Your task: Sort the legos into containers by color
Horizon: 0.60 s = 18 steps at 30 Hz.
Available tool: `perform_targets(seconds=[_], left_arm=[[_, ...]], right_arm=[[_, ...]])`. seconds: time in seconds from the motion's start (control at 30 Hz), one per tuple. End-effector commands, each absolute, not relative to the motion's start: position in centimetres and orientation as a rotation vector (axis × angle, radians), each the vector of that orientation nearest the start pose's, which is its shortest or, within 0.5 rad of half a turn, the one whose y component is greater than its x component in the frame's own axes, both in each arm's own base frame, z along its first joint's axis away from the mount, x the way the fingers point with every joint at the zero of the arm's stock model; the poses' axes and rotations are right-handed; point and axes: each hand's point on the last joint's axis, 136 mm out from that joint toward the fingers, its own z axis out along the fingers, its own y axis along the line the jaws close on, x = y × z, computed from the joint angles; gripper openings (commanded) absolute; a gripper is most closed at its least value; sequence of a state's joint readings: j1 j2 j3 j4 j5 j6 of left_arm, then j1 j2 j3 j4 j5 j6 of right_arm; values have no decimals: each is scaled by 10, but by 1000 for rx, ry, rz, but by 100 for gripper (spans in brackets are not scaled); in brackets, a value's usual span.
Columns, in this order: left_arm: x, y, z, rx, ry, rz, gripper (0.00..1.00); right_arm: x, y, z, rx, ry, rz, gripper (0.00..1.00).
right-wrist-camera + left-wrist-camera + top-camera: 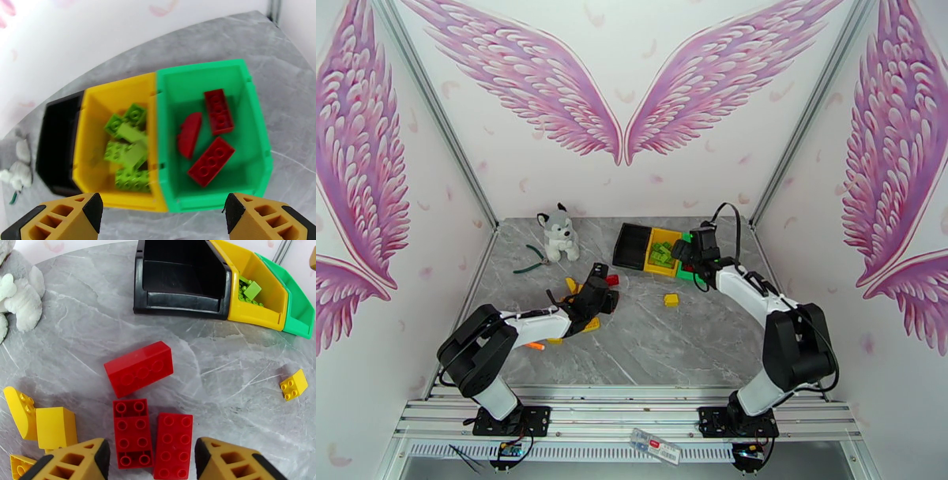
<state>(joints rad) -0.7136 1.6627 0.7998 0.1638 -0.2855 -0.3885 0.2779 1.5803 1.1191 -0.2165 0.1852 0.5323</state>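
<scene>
In the left wrist view my left gripper (152, 449) is open low over the table, its fingers either side of two red legos (132, 433) lying side by side. A third red lego (139, 368) lies just beyond them. Yellow legos (55, 427) sit to the left and a small yellow one (294, 384) to the right. My right gripper (162, 205) hangs open and empty above the containers. The green container (252, 118) holds three red legos (211, 161), the yellow container (89, 126) holds several light green legos (128, 152), and the black container (53, 146) looks empty.
A plush husky (558, 233) and green-handled pliers (529, 260) lie at the back left. An orange marker (536, 346) sits beside the left arm. The containers (636, 245) stand at the back centre, with open table in front of them around a lone yellow lego (671, 300).
</scene>
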Motion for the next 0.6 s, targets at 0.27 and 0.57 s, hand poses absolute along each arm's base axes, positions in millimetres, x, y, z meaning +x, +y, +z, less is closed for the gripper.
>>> perform_targets(seconds=[0.27, 0.57], left_arm=[[325, -244, 25, 209, 2444, -326, 56], [328, -251, -2, 212, 2498, -300, 54]], right_arm=[[389, 152, 151, 176, 2270, 321, 88], [367, 154, 140, 164, 2290, 322, 88]])
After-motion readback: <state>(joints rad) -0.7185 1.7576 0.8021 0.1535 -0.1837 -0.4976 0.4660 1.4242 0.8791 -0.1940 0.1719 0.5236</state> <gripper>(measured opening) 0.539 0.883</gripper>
